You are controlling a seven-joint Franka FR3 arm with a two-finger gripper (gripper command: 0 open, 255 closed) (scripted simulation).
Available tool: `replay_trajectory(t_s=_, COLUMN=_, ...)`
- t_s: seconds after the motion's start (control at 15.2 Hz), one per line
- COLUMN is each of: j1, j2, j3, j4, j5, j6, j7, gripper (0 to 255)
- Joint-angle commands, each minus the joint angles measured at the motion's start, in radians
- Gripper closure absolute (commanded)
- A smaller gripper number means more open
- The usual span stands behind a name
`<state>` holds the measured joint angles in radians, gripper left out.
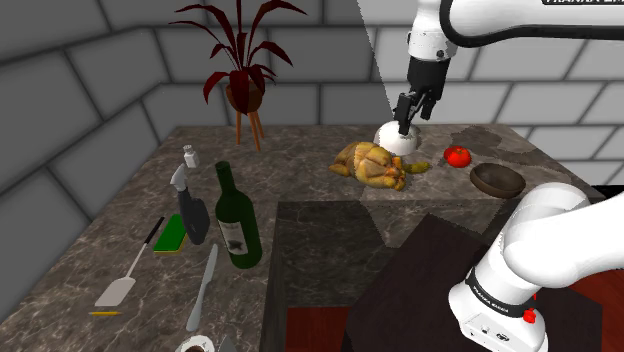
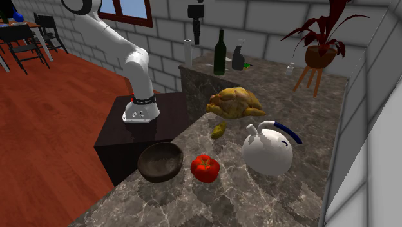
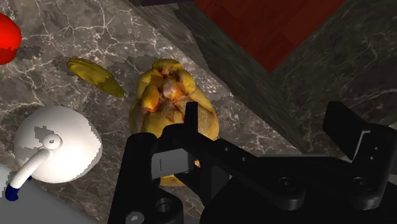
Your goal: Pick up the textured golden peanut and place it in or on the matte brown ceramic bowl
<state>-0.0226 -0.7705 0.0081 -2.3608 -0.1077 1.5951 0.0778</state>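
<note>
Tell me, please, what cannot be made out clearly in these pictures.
1. Wrist view: the tomato is cut off by the picture's edge.
2. Wrist view: the gripper covers part of the roast chicken.
3. Shoulder view: the peanut is too small to show its texture.
4. Shoulder view: a round thing is cut off by the bottom edge, so it cannot be identified.

Grey block walls [image 1: 90, 80], red plank floor [image 2: 58, 129], window [image 2: 132, 9].
</note>
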Motion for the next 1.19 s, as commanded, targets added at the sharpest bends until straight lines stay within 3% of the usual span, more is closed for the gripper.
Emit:
replay_trajectory(t_s=0.0, j1=0.0, j2=0.0, j3=0.0, j4=0.0, j5=0.0, j6=0.0, j7=0.0, gripper=0)
replay_trajectory(t_s=0.59, j1=-0.014, j2=0.022, j3=-0.149, j4=-0.21, j5=-0.179, j6=0.227, j7=-0.269, gripper=0)
replay_trajectory(t_s=1.12, j1=-0.052, j2=0.172, j3=-0.3, j4=-0.299, j5=-0.359, j6=0.489, j7=-0.484, gripper=0)
